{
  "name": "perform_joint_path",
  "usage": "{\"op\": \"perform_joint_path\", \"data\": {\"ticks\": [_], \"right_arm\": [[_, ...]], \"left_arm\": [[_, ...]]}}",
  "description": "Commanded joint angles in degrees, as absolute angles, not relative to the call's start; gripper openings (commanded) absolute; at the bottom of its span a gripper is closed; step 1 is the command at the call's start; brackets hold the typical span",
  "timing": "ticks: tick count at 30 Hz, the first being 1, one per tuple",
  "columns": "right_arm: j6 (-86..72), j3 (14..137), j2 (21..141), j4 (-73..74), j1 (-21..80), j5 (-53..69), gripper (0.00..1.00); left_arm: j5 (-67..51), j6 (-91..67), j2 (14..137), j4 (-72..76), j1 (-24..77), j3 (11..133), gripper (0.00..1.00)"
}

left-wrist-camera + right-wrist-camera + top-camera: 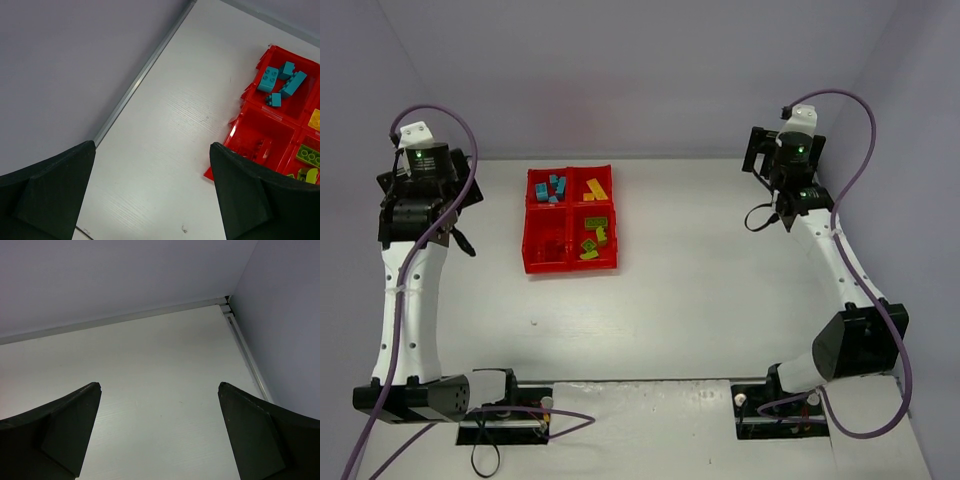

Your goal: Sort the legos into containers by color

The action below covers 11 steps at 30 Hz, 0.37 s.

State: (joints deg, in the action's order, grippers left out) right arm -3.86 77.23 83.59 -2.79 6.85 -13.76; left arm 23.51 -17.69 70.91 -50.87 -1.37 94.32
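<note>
The red tray [528, 222] lies left of the table's centre. Its far-left compartment holds cyan bricks [551, 188], the far-right one yellow bricks [595, 188], and the near-right one green and yellow-green bricks [593, 237]. The near-left compartment holds red bricks [548, 243] that barely show against it. In the left wrist view the tray [240, 107] is at right, with cyan bricks [282, 80], red bricks [255, 148] and a green brick [310, 156]. My left gripper [440, 200] [151, 145] is open and empty, left of the tray. My right gripper [765, 160] [159, 385] is open and empty, far right.
Walls close the table at the back and on both sides. The left wall's metal edge strip [145, 75] runs near my left gripper. The back right corner [227, 300] lies ahead of my right gripper. Both arm bases stand at the near edge.
</note>
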Motion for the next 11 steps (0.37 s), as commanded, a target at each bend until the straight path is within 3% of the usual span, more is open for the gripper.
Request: {"op": "perform_joint_path", "data": {"ticks": [1, 11], "right_arm": [[-3.25, 76.56, 79.45, -8.26, 7.12, -16.09, 1.0], [-3.43, 75.5, 78.4, -8.88, 7.21, -15.56, 1.0]], "left_arm": [[25.4, -19.68, 71.45, -50.54, -1.67, 97.38, 0.9], [25.84, -21.18, 71.63, -50.36, -1.67, 96.07, 0.9]]}}
